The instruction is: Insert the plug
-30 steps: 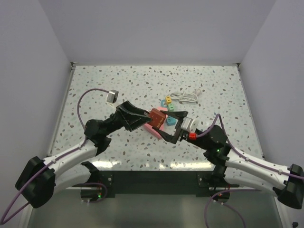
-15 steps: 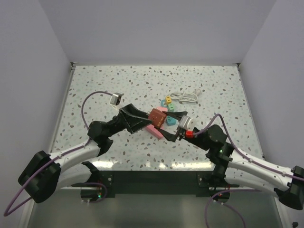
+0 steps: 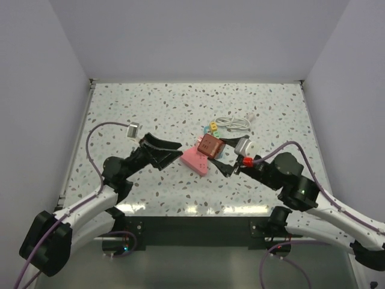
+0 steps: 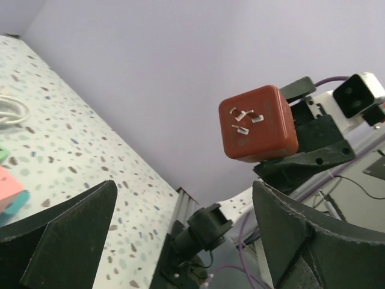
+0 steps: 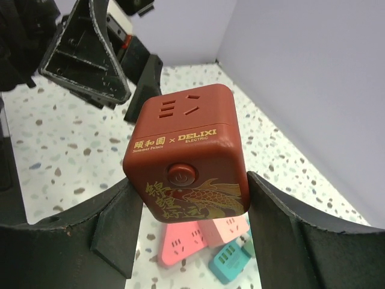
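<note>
- The worktop (image 3: 120,102) is a speckled terrazzo-pattern sheet; its left half and far strip in the overhead view carry nothing, with plain pale walls rising on three sides.
- At left-centre of the overhead frame the left gripper (image 3: 171,152) points right; its black triangular fingers (image 4: 66,235) stand spread wide with nothing between them, just beside the pink block.
- A purple cable (image 3: 99,129) loops from the left arm up to a small grey camera box (image 3: 133,129).
- The pink socket block (image 3: 195,159) lies flat on the worktop at centre, smooth plastic with rounded edges.
- The red cube adapter (image 3: 210,146) is held off the surface just above and right of the pink block. It is glossy, round-cornered, with socket slots on top, a round button and gold fish artwork on its side; the left wrist view shows short metal prongs on the face turned toward the left arm.
- The right gripper (image 5: 192,198) clamps the red cube adapter between its half-closed fingers.
- Small teal and yellow blocks (image 3: 212,129) and a coiled white cable (image 3: 236,123) sit just beyond, near centre-right.
- Right of these the worktop is bare to the wall.
</note>
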`<action>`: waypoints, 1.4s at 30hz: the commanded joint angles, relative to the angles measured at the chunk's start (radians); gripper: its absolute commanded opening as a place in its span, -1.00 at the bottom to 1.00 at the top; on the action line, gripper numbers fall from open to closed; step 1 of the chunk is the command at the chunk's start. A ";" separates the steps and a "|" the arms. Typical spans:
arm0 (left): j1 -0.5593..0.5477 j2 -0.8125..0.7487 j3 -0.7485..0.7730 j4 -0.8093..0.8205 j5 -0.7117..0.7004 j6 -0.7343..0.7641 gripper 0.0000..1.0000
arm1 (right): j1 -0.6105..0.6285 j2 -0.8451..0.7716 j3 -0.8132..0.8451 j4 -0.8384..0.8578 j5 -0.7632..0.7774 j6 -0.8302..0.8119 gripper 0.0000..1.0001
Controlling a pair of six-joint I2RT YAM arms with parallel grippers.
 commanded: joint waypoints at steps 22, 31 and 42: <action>0.117 0.088 0.027 -0.568 -0.228 0.566 0.96 | -0.013 0.521 0.221 -0.521 0.031 0.073 -1.00; 0.116 0.210 0.071 -0.571 -0.173 0.614 0.96 | -0.127 0.610 0.222 -0.496 -0.057 0.038 -1.00; 0.096 0.370 0.123 -0.561 -0.131 0.643 0.96 | -0.179 0.692 0.233 -0.466 -0.105 0.009 -1.00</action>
